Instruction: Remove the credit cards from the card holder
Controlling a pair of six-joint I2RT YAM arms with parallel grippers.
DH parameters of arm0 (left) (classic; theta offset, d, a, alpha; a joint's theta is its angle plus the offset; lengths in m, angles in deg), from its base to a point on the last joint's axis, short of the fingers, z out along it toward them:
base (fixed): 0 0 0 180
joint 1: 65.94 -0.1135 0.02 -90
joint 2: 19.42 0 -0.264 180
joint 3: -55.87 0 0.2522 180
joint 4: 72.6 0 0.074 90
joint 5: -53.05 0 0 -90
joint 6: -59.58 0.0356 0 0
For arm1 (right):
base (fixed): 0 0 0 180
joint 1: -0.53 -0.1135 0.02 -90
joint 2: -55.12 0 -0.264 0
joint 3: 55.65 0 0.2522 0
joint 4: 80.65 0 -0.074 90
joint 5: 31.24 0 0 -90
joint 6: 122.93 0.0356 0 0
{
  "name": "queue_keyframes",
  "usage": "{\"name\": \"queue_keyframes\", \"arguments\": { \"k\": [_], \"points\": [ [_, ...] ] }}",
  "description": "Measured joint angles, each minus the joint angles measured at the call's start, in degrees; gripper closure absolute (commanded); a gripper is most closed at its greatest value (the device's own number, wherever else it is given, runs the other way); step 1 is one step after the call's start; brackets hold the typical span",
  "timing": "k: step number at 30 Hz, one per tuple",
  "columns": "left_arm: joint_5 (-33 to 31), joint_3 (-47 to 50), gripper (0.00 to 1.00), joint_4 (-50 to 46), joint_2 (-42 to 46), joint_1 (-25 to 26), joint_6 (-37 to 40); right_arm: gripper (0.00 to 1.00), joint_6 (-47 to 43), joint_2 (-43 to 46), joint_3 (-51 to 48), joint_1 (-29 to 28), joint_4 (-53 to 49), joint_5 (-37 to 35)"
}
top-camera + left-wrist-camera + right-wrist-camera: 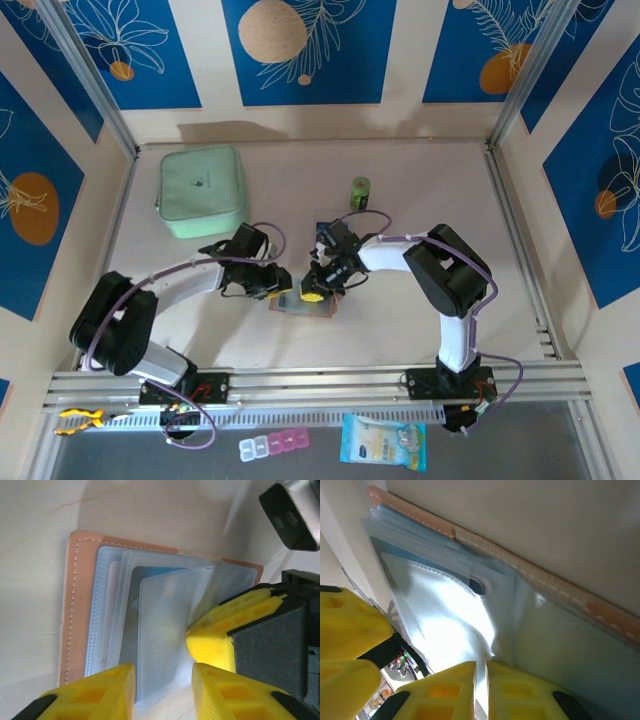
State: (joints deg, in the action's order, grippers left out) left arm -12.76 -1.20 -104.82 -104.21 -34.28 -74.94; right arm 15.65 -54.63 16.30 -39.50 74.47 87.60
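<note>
We see card holder (72,605) open, credit card (150,574) inside; L gripper (162,680) jaws apart at its edge, R gripper (481,672) clamped on it.

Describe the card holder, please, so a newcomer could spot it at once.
On the table, look at the middle, towards the near edge. The card holder lies open there: tan stitched border, clear blue-grey sleeves, far smaller than the mint-green case behind it.

mint-green zip case (200,192) far left, small green can (360,191) (upright), blue snack packet (383,441), pill box (274,444), yellow toy (80,420)
</note>
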Motion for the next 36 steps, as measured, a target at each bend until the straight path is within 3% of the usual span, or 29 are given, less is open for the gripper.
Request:
{"name": "queue_keyframes", "arguments": {
  "k": [21, 32, 36],
  "points": [
    [1.2, 0.2, 0.6, 2.4, -3.6, 0.1, -0.2, 0.86, 0.8, 0.1, -1.9, 0.4, 3.8, 2.0],
    [1.6, 1.0, 0.73, 3.5, -3.6, 0.4, -0.4, 0.87, 1.0, 0.1, -2.5, 0.4, 5.4, 2.7],
    [2.0, 1.0, 0.73, 4.1, -3.5, 0.4, -0.4, 0.8, 1.1, 0.5, -2.7, 0.4, 5.6, 2.6]
  ]
}}
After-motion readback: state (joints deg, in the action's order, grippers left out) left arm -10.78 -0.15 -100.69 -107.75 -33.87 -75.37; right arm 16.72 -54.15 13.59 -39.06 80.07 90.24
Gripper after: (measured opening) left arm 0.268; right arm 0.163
